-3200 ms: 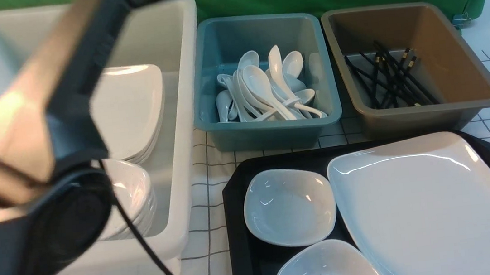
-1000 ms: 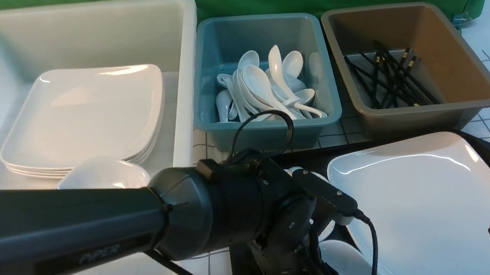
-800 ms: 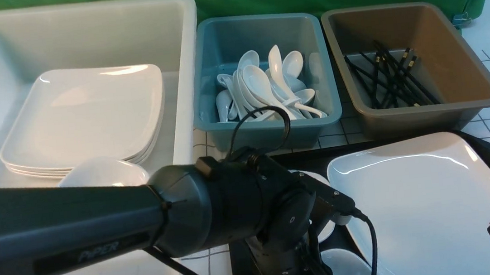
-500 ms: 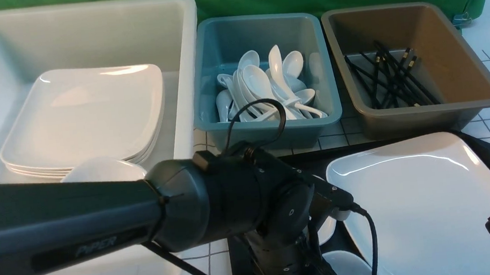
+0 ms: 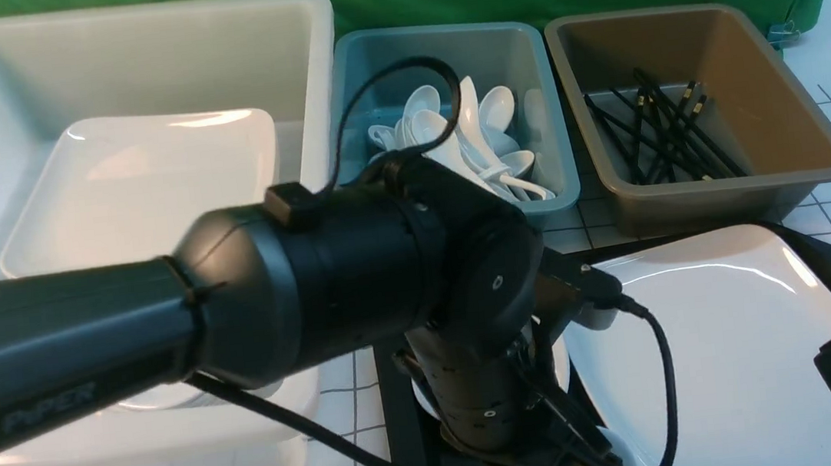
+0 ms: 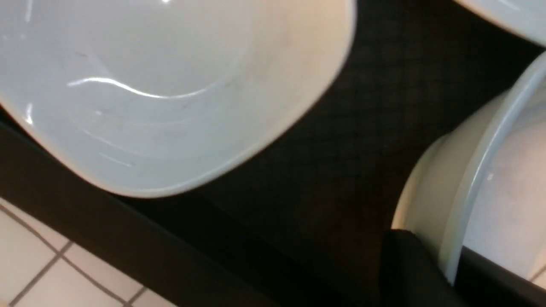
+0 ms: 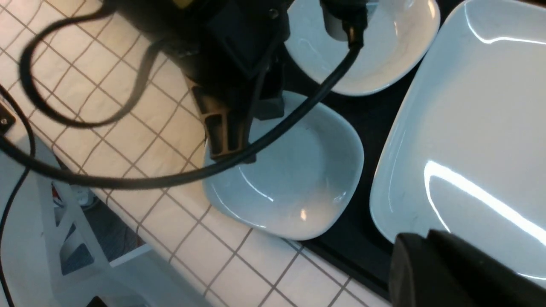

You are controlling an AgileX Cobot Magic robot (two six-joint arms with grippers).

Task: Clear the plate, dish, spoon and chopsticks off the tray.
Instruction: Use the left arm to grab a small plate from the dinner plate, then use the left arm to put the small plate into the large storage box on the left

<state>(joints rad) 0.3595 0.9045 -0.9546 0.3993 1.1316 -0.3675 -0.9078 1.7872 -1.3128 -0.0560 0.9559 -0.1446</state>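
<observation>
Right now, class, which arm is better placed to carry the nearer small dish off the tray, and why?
Probably left. The left pincer is clamped on the rim of the nearer dish, and the white bin stands on that arm's side. The right pincer sits over the plate, apart from that dish.

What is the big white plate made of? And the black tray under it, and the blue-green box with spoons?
The plate looks like glazed ceramic or maybe melamine: smooth, glossy white with bright light streaks. The tray seems matte black plastic, with a pressed diamond pattern. The blue-green box looks like moulded plastic: dull sheen, rounded rim.
</observation>
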